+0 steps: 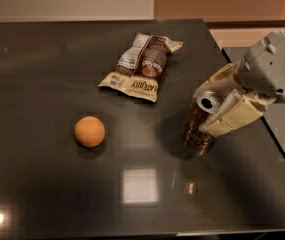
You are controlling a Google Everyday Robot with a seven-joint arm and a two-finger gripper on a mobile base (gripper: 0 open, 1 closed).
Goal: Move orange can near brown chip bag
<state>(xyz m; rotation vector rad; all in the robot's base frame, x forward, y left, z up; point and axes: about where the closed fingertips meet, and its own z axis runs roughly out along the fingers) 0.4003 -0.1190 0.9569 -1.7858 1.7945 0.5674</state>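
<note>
Clamping orange can (pixel 197 134) in the tool (pixel 209 109), four o'clock on worktop (pixel 42 184); carry step; next, shift toward eleven o'clock, beside brown chip bag (pixel 142 66).

Round fruit (pixel 89 131), prob. orange, on dark tbl (pixel 42 74).

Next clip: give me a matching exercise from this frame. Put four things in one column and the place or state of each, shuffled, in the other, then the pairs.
Column one:
1. orange can
2. brown chip bag
3. orange fruit
4. gripper

Column two:
A. lying flat toward the far side of the table
B. alone on the left, touching nothing
C. at the right side, closed on the can's top
D. tilted, held by the gripper

Pairs: 1-D, 2-A, 3-B, 4-C
</note>
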